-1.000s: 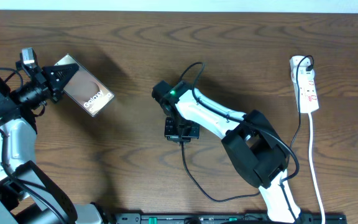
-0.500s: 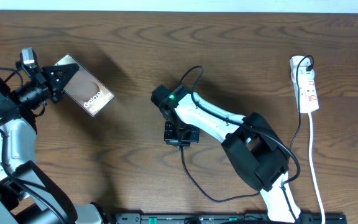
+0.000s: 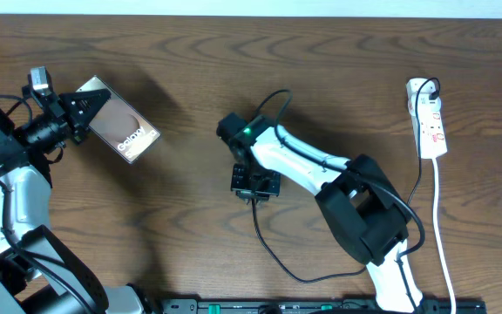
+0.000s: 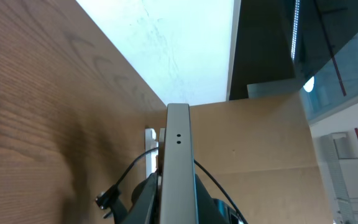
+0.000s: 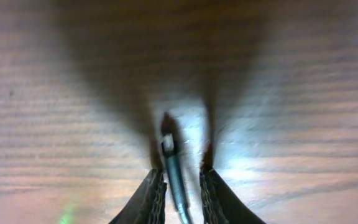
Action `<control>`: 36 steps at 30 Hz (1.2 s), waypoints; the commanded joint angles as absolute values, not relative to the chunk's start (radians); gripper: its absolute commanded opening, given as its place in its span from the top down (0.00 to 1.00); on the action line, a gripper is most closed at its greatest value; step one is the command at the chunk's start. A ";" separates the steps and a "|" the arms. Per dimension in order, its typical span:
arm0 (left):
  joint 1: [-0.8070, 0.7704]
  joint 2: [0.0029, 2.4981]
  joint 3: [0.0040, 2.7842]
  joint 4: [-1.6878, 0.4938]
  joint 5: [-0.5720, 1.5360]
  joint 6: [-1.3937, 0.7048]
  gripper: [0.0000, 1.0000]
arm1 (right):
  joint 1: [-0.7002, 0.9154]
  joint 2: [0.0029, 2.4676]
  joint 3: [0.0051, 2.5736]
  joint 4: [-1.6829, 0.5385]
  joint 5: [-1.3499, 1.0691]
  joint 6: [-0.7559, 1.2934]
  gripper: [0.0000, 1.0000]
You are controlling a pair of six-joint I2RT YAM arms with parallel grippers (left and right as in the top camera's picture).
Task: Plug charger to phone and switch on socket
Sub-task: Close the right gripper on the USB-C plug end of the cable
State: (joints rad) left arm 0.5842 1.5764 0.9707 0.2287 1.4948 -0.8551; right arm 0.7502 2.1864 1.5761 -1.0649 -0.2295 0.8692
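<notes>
Right gripper (image 5: 179, 175) opened slightly, straddling charger (image 5: 169, 155); left gripper (image 3: 92, 106) holds phone (image 3: 127, 131).

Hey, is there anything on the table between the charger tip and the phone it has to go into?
Nothing visible. The charger tip lies at mid-table between the fingers of the right tool, and only bare table separates it from the phone, which is held in the left tool.

phone (image 3: 123, 131): silver-beige, brown oval, white lettering | socket (image 3: 430, 118): white, red switches, white lead (image 3: 439, 218), black plug (image 3: 430, 85) | charger (image 5: 171, 167): black | table (image 3: 190, 70): brown wood grain
</notes>
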 commanded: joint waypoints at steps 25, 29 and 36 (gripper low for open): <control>0.583 1.575 0.966 0.234 1.534 -0.838 0.93 | 0.785 2.217 1.549 -1.056 -0.186 0.867 0.82; 0.583 1.575 0.966 0.234 1.534 -0.838 0.93 | 0.775 2.217 1.549 -1.048 -0.181 0.867 0.82; 0.583 1.575 0.966 0.233 1.534 -0.838 0.92 | 0.763 2.217 1.549 -1.046 -0.163 0.867 0.82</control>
